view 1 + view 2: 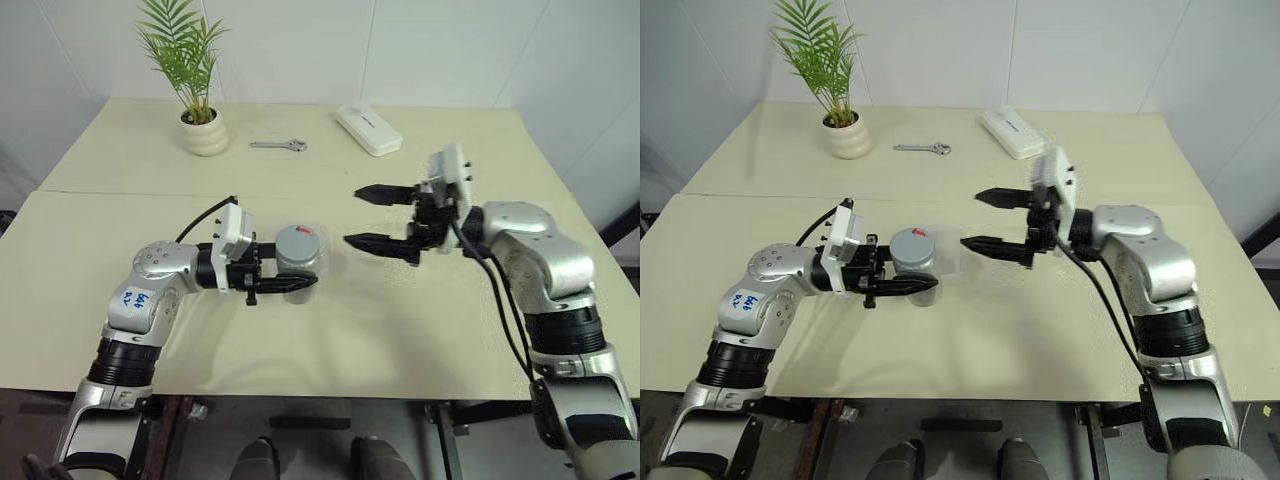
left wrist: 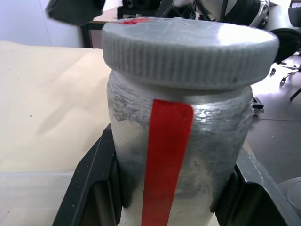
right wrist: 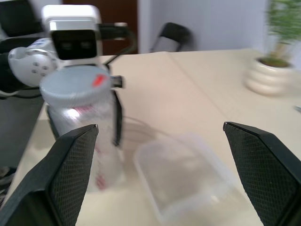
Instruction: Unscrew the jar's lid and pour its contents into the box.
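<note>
One jar (image 1: 299,262), one lid (image 1: 300,242), one box (image 3: 188,176), and two claws over a cream table (image 1: 420,330). At the far side of the table stand one potted plant (image 1: 196,90), one wrench (image 1: 280,146) and one white case (image 1: 368,129), all well apart from both claws.

The jar stands upright, its long axis vertical, with the grey ribbed lid seated on top and facing up. A red strip runs down its side, and a small red mark sits on the lid. Its wall looks cloudy and I cannot tell what is inside.

The left claw (image 1: 290,286) reaches in level from the jar's left, and its black fingers (image 2: 94,188) are closed against the jar's body, one on each side, below the lid. So the jar sits right between this claw's fingers.

The right claw (image 1: 368,217) hangs level, pointing toward the jar, with its two fingers (image 3: 70,174) spread wide and nothing between them. The jar is just beyond its fingertips, apart from them.

The clear, shallow box lies flat on the table just beside the jar, on the side toward the right claw, below and ahead of its open fingers.
</note>
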`<action>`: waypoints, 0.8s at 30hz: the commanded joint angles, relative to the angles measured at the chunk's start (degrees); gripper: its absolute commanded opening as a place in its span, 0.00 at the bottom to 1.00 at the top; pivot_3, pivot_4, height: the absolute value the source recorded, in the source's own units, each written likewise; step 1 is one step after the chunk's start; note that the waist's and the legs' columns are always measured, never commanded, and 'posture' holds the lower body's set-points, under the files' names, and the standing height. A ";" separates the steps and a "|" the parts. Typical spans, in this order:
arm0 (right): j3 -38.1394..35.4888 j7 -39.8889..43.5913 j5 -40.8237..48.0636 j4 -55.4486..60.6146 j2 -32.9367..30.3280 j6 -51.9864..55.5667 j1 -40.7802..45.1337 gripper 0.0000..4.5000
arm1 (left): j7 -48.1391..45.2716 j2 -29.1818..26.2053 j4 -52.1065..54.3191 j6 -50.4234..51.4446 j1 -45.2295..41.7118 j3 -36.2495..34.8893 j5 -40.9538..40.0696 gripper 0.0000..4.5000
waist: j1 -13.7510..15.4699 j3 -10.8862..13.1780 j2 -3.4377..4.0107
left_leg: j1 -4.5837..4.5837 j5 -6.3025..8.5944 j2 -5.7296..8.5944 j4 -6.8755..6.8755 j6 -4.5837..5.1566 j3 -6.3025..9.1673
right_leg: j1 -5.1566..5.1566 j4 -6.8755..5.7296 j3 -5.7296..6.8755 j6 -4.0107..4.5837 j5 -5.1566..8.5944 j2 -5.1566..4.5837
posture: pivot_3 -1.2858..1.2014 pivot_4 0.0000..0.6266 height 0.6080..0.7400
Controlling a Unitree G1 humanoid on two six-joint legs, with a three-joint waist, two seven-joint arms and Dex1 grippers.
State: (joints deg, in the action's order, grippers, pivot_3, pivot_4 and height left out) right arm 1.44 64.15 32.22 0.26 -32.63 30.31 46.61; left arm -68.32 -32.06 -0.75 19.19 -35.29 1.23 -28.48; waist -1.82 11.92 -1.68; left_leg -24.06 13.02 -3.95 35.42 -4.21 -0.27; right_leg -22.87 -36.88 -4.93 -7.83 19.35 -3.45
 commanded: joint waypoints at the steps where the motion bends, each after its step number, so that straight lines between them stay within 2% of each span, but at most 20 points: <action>1: -1.87 0.82 3.86 3.27 0.21 2.41 0.83 1.00 | -0.15 -0.25 2.15 -0.93 0.00 -0.56 -0.32 0.43 | -0.53 0.02 0.03 | 0.02 0.00 -0.01 -0.01 0.00 -0.03 | 0.00 -0.04 -0.02 0.00 0.00 0.01 | 0.52 0.24 1.00; 9: 1.93 -2.35 6.89 8.67 7.61 5.80 3.58 1.00 | 0.21 0.53 1.83 -1.08 -0.38 -0.08 -0.10 0.43 | -1.09 0.02 0.04 | 0.01 -0.01 -0.03 0.12 0.00 -0.01 | 0.00 -0.15 -0.02 -0.04 -0.02 0.02 | 0.52 0.24 1.00; 13: 6.76 -5.42 0.70 7.62 12.19 2.17 6.20 1.00 | -0.18 1.18 1.61 -1.11 -0.19 0.35 -0.17 0.43 | -1.29 0.02 0.04 | 0.02 -0.01 -0.03 0.15 0.00 0.00 | -0.01 -0.21 -0.02 -0.05 -0.02 0.03 | 0.52 0.24 1.00; 24: 9.82 -5.87 -3.62 5.06 13.63 0.69 6.95 1.00 | -0.62 1.30 0.71 -1.30 -1.47 0.41 0.08 0.43 | -0.96 0.03 0.05 | -0.04 0.00 -0.02 0.20 0.01 0.01 | -0.04 -0.20 -0.02 -0.05 -0.03 0.02 | 0.52 0.24 1.00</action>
State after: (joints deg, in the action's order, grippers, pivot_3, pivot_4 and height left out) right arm 11.29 58.41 29.12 4.23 -19.32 32.41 52.69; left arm -68.46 -30.60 -0.97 18.71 -35.56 1.92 -28.12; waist -2.78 11.95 -1.63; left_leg -24.10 13.02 -3.97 35.61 -4.20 -0.26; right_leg -22.91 -37.08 -4.95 -7.88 19.33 -3.43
